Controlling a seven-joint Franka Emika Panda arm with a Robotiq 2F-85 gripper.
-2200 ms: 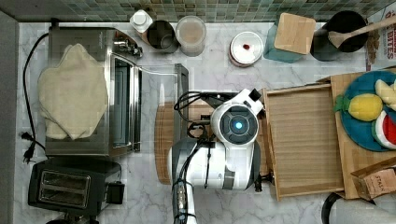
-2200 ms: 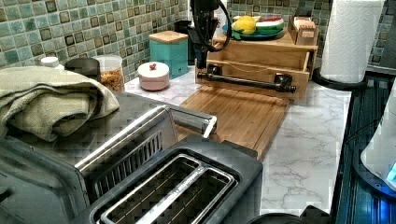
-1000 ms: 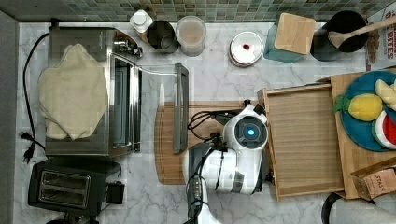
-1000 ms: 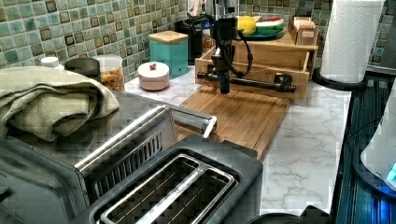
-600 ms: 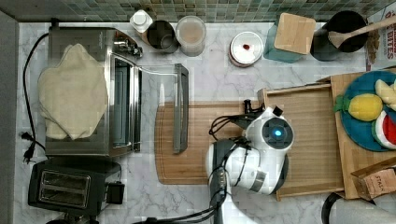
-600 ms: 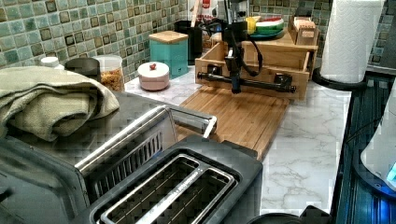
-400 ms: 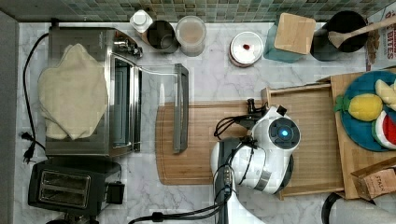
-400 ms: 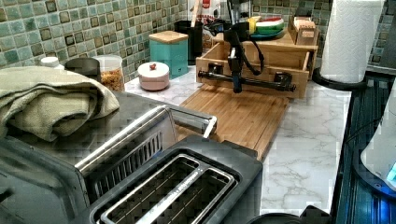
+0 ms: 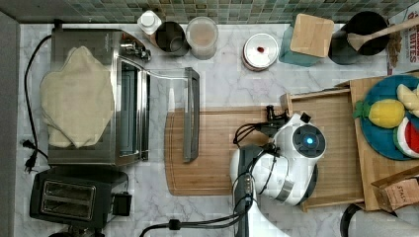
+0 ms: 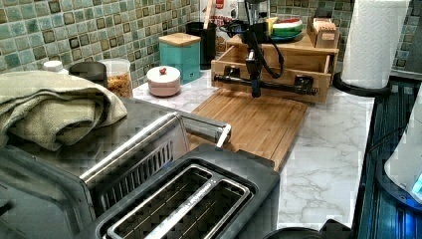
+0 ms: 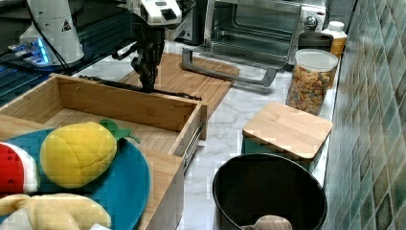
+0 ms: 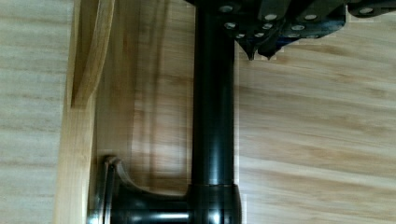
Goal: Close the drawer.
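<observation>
Board: flat round-cornered bamboo cutting board (image 9: 212, 148), lying on the marble counter between the steel toaster oven (image 9: 99, 98) and the drawer.
Drawer: shallow light-wood drawer (image 9: 341, 143), partly pulled out, front panel at the board's edge.
Handle: long black bar (image 10: 263, 84) across the front panel.
Gripper: black claw (image 10: 256, 91) against the handle's outer side; pressed together.

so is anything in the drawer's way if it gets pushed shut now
Nothing visible blocks it. The drawer is partly out and its bare bottom holds no objects, so it can slide under the wooden stand. The tool hangs at the black handle on the front panel, over the cutting board.
</observation>
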